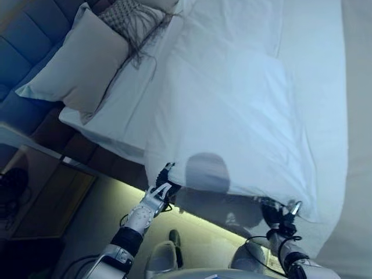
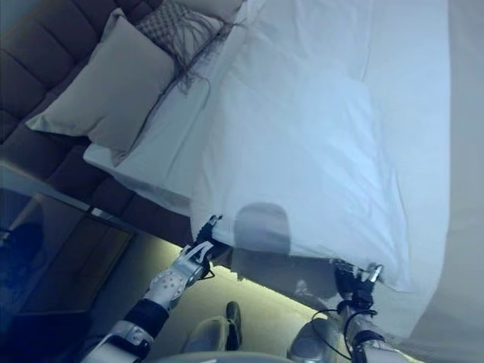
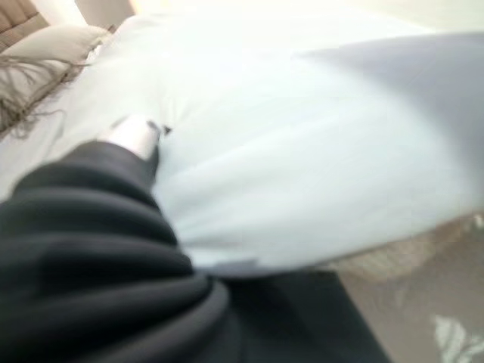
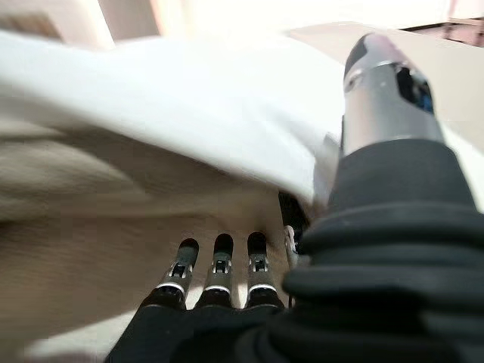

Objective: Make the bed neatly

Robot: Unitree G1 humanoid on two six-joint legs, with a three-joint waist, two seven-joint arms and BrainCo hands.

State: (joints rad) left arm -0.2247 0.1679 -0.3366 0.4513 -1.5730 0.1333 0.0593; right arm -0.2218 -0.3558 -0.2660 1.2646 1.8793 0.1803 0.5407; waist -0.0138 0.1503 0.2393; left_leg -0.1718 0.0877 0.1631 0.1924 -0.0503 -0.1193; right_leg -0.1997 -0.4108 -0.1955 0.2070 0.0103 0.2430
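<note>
Left hand point(image 1: 156, 197) pinches the near corner of the big white cotton duvet point(image 1: 232, 110); thumb and fingers curl into the cloth. Right hand point(image 1: 283, 216) is open at the other near corner, thumb over the edge and fingers beneath (not yet a pinch, judged from the right wrist view). Both corners are likely to be gripped so the cover can be drawn flat and square. Duvet lies on the bed, hem hanging off the near side, long axis running away from the robot. Pale rectangular pillow point(image 1: 75, 61) leans against the dark padded headboard point(image 1: 23, 40), beside a small patterned fringed cushion point(image 1: 125, 17).
</note>
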